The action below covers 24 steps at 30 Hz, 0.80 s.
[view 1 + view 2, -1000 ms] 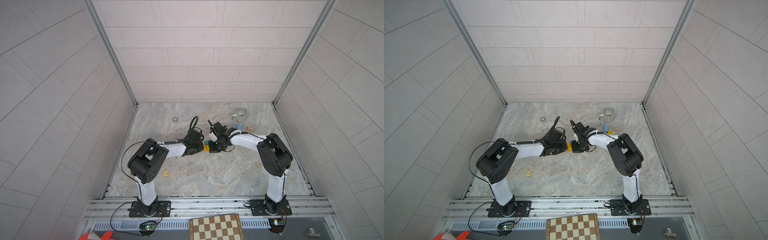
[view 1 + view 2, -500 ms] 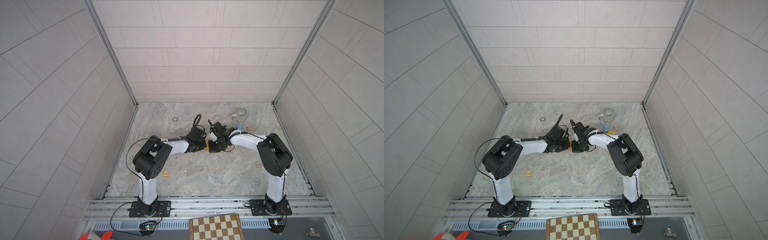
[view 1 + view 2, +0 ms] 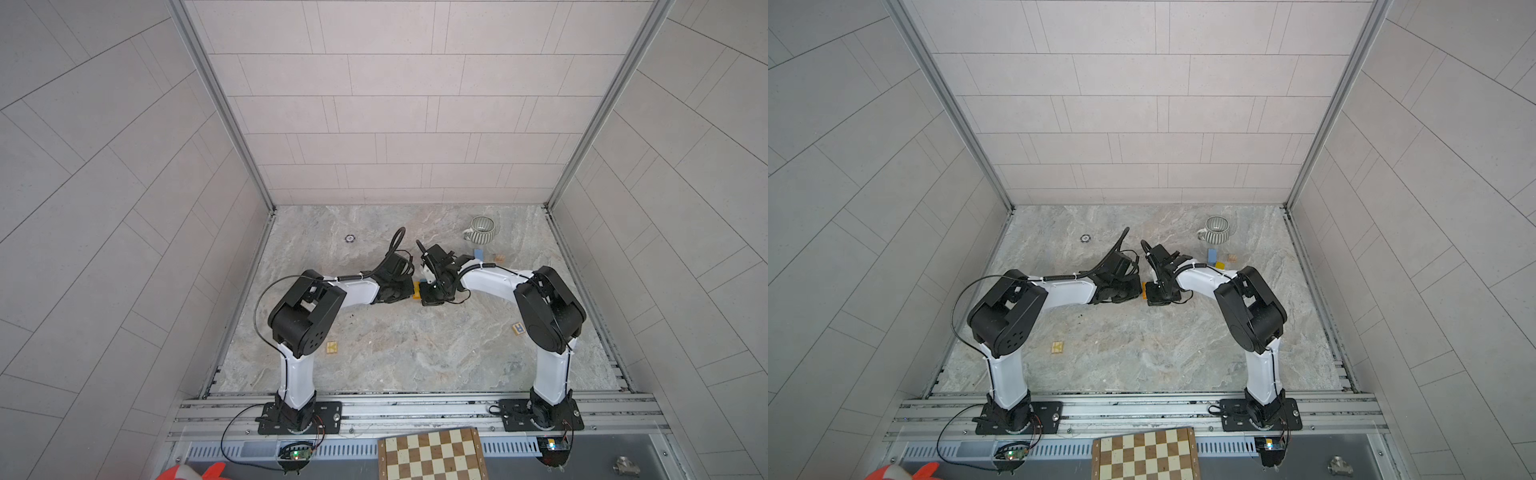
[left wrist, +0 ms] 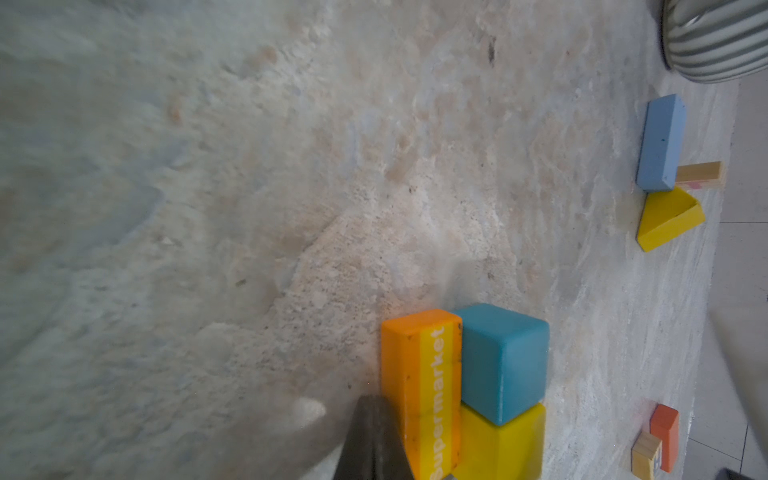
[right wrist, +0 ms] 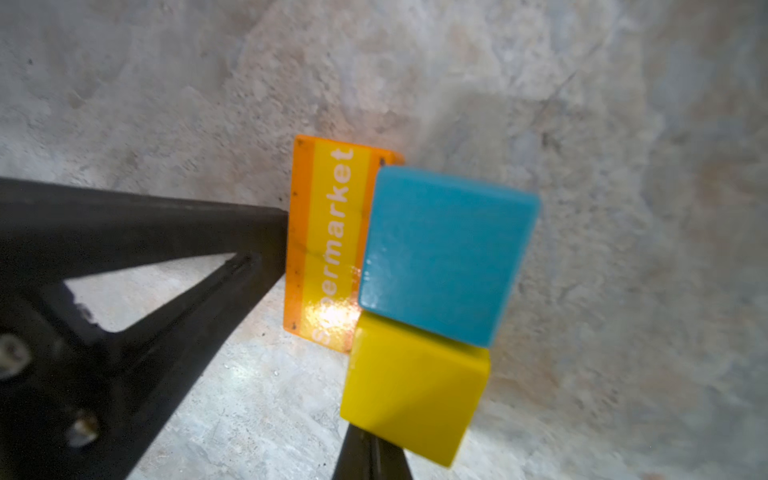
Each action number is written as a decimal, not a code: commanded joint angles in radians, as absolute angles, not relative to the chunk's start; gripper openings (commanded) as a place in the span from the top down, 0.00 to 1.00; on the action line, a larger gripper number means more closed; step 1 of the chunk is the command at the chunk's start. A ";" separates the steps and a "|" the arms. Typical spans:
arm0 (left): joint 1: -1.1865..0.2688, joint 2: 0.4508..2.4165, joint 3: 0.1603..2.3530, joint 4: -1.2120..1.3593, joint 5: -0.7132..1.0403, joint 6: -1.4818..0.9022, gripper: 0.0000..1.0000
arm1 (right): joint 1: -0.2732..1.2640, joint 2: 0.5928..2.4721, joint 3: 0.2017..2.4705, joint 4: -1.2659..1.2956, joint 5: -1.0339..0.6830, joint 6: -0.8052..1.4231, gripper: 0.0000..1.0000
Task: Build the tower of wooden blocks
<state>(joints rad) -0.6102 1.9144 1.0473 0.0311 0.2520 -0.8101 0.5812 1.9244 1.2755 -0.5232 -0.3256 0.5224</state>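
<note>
Wood blocks (image 4: pixel 503 361): three clustered, five beyond, one mug (image 4: pixel 715 37).

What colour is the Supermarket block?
The Supermarket block is orange with a yellow stripe and white letters, clearest in the right wrist view.

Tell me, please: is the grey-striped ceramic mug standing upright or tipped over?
Upright. In both top views the grey-striped ceramic mug shows its round open mouth facing up, with its handle at the side.
</note>
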 commanded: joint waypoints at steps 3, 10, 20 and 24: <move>-0.617 1.936 1.054 -0.041 0.252 -0.790 0.99 | 0.572 1.926 1.317 -0.568 -0.281 0.496 1.00; -0.617 1.931 1.049 -0.042 0.251 -0.788 0.99 | 0.568 1.939 1.341 -0.575 -0.283 0.493 1.00; -0.616 1.909 1.048 -0.049 0.246 -0.787 0.89 | 0.568 1.888 1.309 -0.586 -0.319 0.487 1.00; -0.617 1.877 1.042 -0.063 0.234 -0.784 0.74 | 0.569 1.831 1.276 -0.598 -0.315 0.481 1.00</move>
<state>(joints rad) -0.6102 1.9018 1.0489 0.0151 0.2543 -0.7971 0.5701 1.9022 1.2961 -0.5579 -0.3168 0.4938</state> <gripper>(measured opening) 0.247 0.048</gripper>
